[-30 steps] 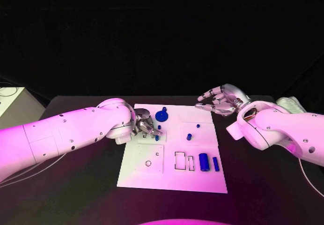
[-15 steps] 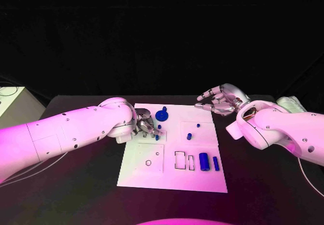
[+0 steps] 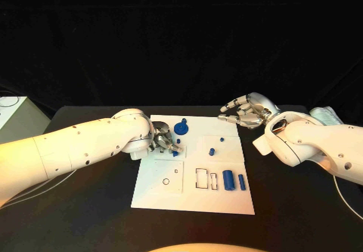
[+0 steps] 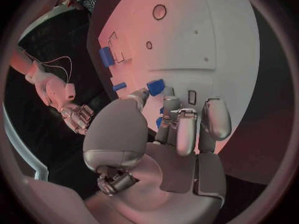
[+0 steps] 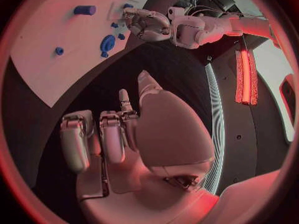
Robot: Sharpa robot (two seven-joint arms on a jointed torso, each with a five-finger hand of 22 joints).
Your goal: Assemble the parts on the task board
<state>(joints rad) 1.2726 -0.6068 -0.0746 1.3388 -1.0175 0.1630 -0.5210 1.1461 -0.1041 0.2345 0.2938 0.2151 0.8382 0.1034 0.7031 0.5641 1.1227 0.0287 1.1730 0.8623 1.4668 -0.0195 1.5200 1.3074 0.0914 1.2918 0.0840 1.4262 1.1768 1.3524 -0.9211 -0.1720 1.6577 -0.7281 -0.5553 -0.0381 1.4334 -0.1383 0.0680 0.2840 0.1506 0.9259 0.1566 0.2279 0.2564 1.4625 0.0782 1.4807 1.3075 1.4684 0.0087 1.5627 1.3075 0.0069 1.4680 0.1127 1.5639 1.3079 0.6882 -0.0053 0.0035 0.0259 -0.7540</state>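
The task board (image 3: 193, 197) was a flat, matte white plate lying on the black table (image 3: 75, 210), with thin outlined rectangles and a small ring drawn on it; no readable writing. The left hand (image 3: 161, 140), shiny silver metal, sat over the board's upper left, fingers curled down and touching a small blue part (image 3: 175, 154) there. Can't tell if it was really gripping it. A round blue gear-like part (image 3: 181, 128) stood just beside that hand. Two blue cylinders (image 3: 228, 181) lay near the board's right edge. The right hand (image 3: 243, 112) hovered off the board's top right corner, fingers loosely bent, holding nothing.
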